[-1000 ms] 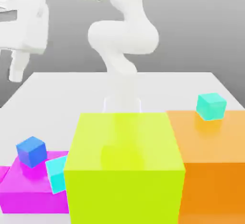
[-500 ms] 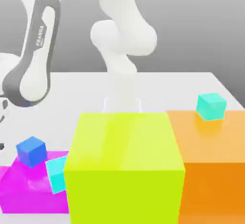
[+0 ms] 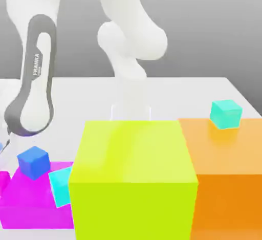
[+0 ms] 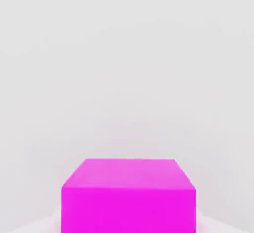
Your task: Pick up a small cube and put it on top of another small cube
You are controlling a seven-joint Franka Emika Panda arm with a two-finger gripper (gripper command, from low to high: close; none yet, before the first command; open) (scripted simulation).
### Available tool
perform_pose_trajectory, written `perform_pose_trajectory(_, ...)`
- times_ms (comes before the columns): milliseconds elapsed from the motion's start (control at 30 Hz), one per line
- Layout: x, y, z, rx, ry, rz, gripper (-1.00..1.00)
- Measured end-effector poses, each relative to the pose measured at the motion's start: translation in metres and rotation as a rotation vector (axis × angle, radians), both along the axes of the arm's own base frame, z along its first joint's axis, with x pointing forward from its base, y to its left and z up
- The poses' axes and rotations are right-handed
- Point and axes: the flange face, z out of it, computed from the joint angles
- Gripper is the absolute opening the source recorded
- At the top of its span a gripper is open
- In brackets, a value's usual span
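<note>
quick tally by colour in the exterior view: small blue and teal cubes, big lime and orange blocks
small blue cube: 1
small teal cubes: 2
big lime block: 1
big orange block: 1
total: 5

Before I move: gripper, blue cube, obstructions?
Gripper shut, apparently on magenta cube. Blue cube not gripped. Cyan cube near blue, possible obstruction.

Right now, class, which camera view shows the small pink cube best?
The hand view: the pink cube looms large there, with its top and one side face visible, though the picture's edge cuts it. The exterior view has a pink piece, probably the same cube, cropped by its left edge.
</note>
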Motion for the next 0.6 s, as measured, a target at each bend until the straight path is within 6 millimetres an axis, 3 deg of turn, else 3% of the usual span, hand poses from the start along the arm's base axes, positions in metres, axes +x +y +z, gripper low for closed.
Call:
perform_pose_trajectory(67, 0.021, 0.014, 0.019, 0.012, 0.005, 0.068, -1.00)
perform_pose_trajectory(200, 0.073, 0.086, 0.078, 0.043, 0.002, 0.201, -1.00)
perform_pose_trajectory(267, 0.084, 0.126, 0.101, 0.043, -0.001, 0.221, -1.00)
perform_pose_trajectory(400, 0.083, 0.193, 0.136, 0.023, -0.002, 0.192, -1.00)
perform_pose_trajectory(467, 0.074, 0.196, 0.134, 0.004, -0.003, 0.132, -1.00)
perform_pose_trajectory(567, 0.072, 0.196, 0.095, -0.002, -0.003, 0.113, -1.00)
perform_pose_trajectory(600, 0.071, 0.197, 0.084, -0.002, -0.003, 0.112, 1.00)
